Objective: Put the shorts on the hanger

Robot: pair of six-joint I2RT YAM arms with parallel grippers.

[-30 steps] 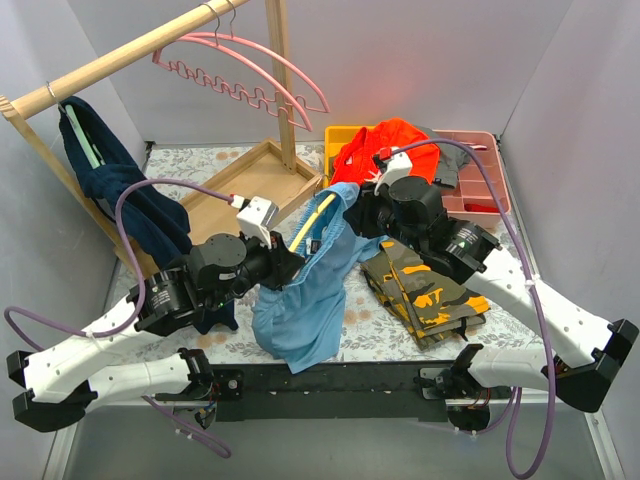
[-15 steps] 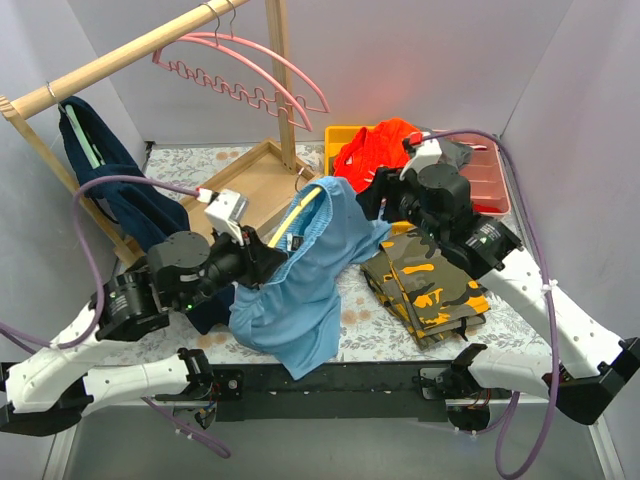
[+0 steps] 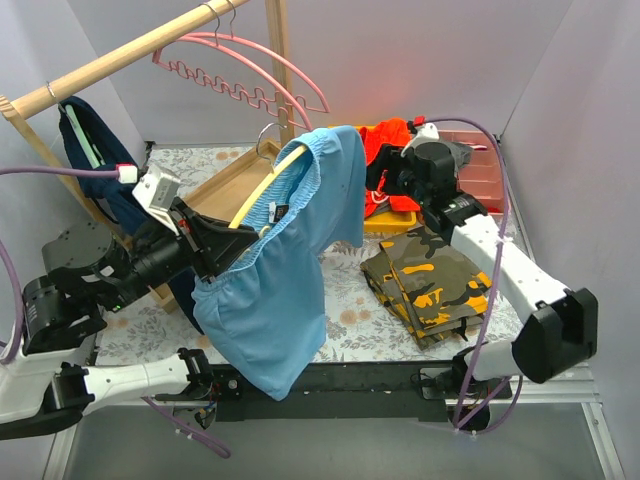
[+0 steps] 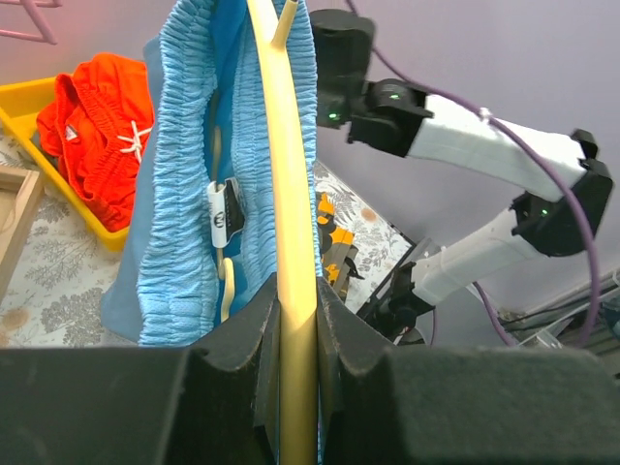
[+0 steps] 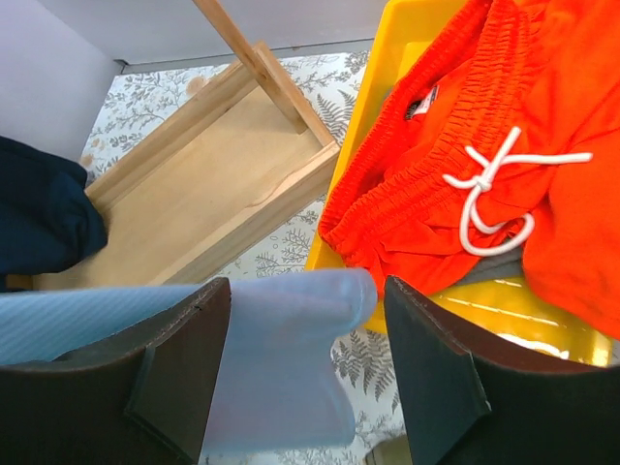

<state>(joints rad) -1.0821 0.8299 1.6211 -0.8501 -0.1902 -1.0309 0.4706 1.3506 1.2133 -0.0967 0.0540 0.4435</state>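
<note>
Left gripper (image 4: 295,300) pinched the hanger (image 4: 281,145), shorts (image 3: 290,270) draped beyond its fingers (image 4: 242,339). Right gripper (image 5: 305,320) gaped around them, perhaps not touching. The tilted hanger could shed them.

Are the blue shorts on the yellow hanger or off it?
On: the shorts hang with their waistband over the hanger, gripped by the left fingers.
</note>
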